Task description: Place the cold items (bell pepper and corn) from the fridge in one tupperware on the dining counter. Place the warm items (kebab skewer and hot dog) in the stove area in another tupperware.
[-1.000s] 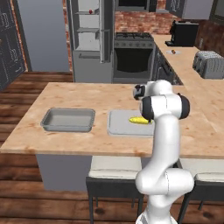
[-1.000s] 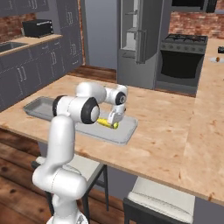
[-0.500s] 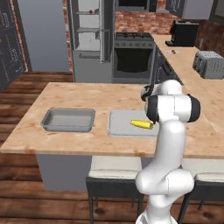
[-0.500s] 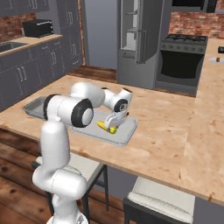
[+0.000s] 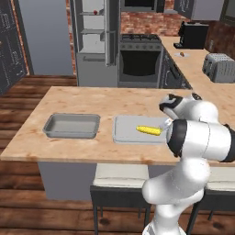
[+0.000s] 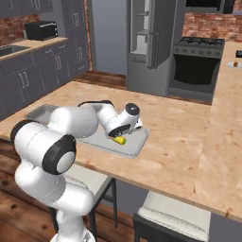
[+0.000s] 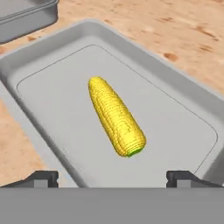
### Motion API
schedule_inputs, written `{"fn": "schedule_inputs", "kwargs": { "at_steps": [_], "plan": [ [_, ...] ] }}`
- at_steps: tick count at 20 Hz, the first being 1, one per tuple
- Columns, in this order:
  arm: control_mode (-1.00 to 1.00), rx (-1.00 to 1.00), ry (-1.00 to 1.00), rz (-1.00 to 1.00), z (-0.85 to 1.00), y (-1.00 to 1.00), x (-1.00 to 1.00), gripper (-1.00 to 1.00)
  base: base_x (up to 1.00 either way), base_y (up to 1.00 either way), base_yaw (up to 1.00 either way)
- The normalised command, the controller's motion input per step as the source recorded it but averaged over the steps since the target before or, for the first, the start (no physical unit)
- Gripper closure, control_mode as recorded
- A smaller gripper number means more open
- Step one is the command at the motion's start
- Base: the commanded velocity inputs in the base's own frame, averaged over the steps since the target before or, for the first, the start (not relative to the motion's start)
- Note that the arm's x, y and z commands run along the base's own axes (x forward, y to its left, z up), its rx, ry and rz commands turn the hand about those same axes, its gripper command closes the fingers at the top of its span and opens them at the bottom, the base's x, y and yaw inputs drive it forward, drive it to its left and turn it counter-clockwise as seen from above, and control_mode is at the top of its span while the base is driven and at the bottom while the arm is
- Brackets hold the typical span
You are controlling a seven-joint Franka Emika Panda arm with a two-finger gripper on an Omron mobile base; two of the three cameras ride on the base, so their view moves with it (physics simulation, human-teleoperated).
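The yellow corn [image 7: 116,116] lies loose on the floor of the pale flat tupperware [image 7: 175,131], which rests on the beige dining counter [image 5: 92,98]. My gripper [image 7: 114,178] hovers just above the cob, open, with one fingertip on either side and nothing between them. From the base, the corn [image 5: 148,130] sits in the right half of the pale tupperware [image 5: 126,133] and my gripper [image 5: 166,123] is at its right end. The darker, deeper tupperware [image 5: 72,125] stands empty to its left. A small red bell pepper [image 5: 95,12] sits on a shelf of the open fridge [image 5: 92,59].
The stove [image 5: 140,39] stands right of the fridge. A small reddish item [image 5: 182,55] lies on the side counter beyond it, near a coffee machine [image 5: 193,34] and a toaster [image 5: 220,66]. Stools stand under the counter's near edge.
My gripper has opened and let go of the corn, which now lies on the pale tupperware. The hand has drawn back a little to the right and up.
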Motion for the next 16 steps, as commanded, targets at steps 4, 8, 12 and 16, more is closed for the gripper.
{"fn": "schedule_inputs", "kwargs": {
  "at_steps": [4,8,12,16],
  "plan": [
    [-1.0,0.02,0.01,-0.6,0.8,0.18,-0.39,-1.0,0.0,0.0,0.0],
    [-1.0,0.0,0.13,-0.44,0.88,0.21,-0.31,-1.0,0.0,0.0,0.0],
    [-1.0,0.03,0.22,-0.46,0.83,0.32,-0.4,-1.0,0.0,0.0,0.0],
    [-1.0,0.05,0.42,-0.36,0.68,0.24,-0.56,-1.0,0.0,0.0,0.0]
  ]
}}
